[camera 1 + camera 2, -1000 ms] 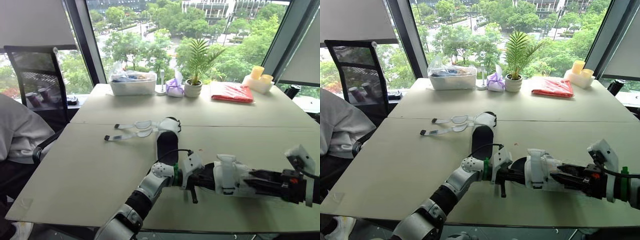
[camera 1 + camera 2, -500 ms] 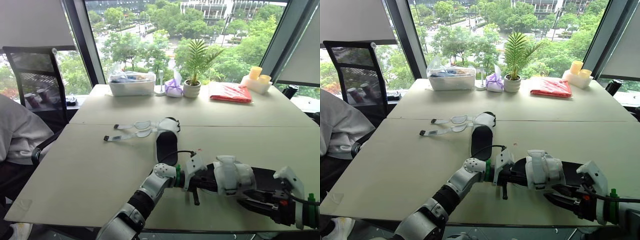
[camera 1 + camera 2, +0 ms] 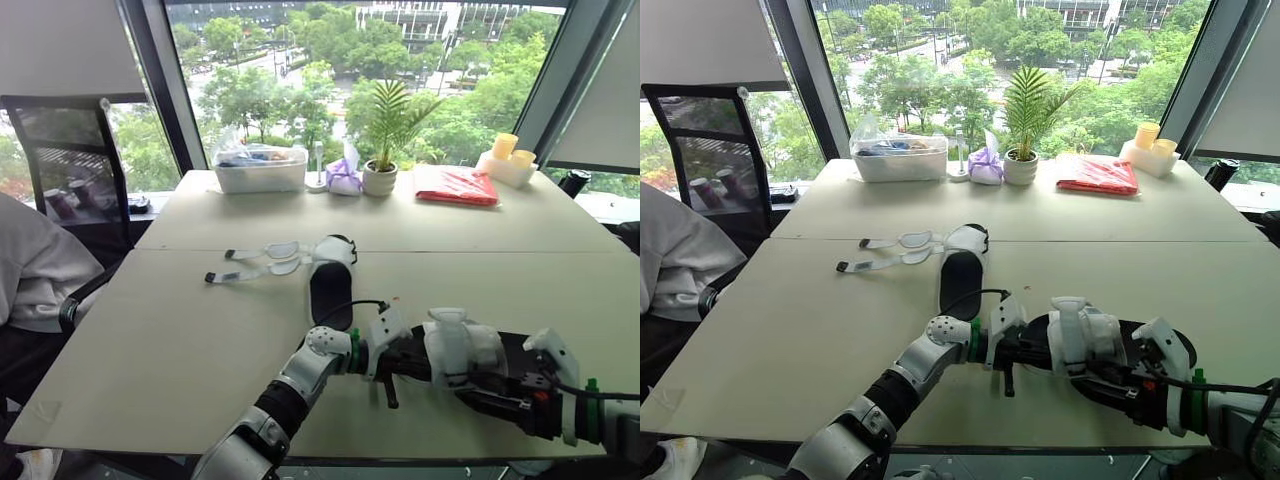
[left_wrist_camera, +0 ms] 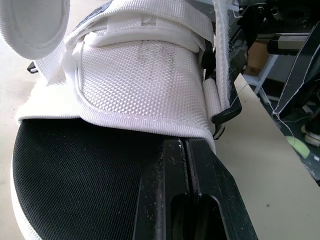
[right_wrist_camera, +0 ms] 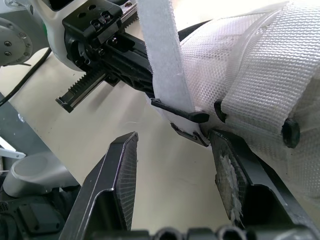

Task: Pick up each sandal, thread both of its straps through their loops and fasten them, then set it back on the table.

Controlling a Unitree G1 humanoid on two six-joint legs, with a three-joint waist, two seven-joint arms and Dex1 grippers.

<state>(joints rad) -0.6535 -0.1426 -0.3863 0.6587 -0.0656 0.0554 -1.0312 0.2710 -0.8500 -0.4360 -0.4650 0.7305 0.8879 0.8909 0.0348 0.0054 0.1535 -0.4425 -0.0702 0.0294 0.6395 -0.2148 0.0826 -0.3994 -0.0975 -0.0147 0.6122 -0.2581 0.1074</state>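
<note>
Beige tabletop (image 3: 180,330) by windows: left tool (image 4: 186,144) clamps the near sandal (image 3: 460,345) (white straps, black footbed) at the front edge; right tool (image 5: 172,137) spread apart beside its strap loop; second sandal (image 3: 330,285) lies farther back.

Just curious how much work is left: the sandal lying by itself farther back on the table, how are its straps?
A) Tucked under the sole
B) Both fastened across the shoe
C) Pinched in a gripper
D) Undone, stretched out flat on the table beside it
D: the far sandal lies alone, and its two white straps lie flat on the table beside it.
</note>
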